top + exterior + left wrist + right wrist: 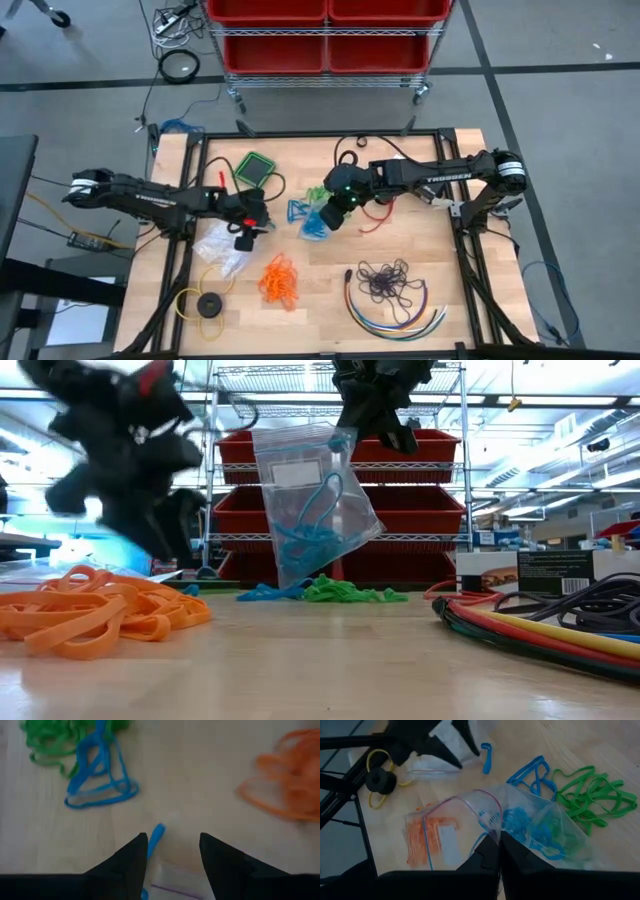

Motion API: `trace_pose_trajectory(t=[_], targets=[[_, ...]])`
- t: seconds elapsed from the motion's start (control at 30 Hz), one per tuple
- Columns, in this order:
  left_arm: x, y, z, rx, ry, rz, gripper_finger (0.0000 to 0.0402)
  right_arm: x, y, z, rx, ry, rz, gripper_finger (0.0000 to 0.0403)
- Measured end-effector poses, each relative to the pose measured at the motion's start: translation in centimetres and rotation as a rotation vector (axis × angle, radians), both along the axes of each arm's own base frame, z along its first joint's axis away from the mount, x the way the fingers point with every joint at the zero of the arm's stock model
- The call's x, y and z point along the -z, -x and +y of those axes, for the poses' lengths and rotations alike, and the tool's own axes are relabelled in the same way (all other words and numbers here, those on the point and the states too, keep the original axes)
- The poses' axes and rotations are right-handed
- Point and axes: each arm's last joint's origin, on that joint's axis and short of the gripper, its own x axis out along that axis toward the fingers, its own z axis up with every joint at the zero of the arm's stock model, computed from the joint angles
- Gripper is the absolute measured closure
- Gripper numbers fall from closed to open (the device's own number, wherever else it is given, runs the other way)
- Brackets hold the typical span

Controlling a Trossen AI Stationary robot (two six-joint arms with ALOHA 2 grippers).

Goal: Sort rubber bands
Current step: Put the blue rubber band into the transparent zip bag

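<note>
Jaws: right gripper (499, 851) pinching bag (310, 500), left gripper (172, 847) spread, low view blurs it.

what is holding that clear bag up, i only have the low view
Observer: The right gripper is shut on the rim of the bag, pinching it from above, as the right wrist view shows.
Operator: and where is the left gripper, it's just a blur here
Observer: The left gripper is open and low over the table, with one loose blue band lying by its fingertips.
</note>
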Motion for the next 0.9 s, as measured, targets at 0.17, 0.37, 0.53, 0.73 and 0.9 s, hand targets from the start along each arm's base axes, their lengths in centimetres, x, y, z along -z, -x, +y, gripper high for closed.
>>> trace_pose_trajectory(t=[0.17,0.37,0.53,0.73,0.9], targets=[[2.4,0.8,0.8,-0.068,-0.042,-0.081,0.0214,0.0,0.0,0.0,-0.001,0.0,-0.002,0.0403],[3.5,0.2,1.6,-0.08,0.003,-0.058,0.0214,-0.1,-0.1,0.0,0.0,0.001,-0.02,0.0403],[4.7,-0.7,1.8,-0.04,0.074,-0.018,0.0214,-0.1,-0.1,0.0,0.0,0.002,-0.019,0.0403],[5.2,-2.0,2.0,-0.021,0.073,-0.001,0.0272,-0.1,-0.1,0.0,-0.001,0.011,-0.019,0.0403],[4.5,-2.8,2.1,0.006,0.065,0.0,0.0387,-0.1,-0.1,0.0,0.003,0.016,-0.013,0.0403]])
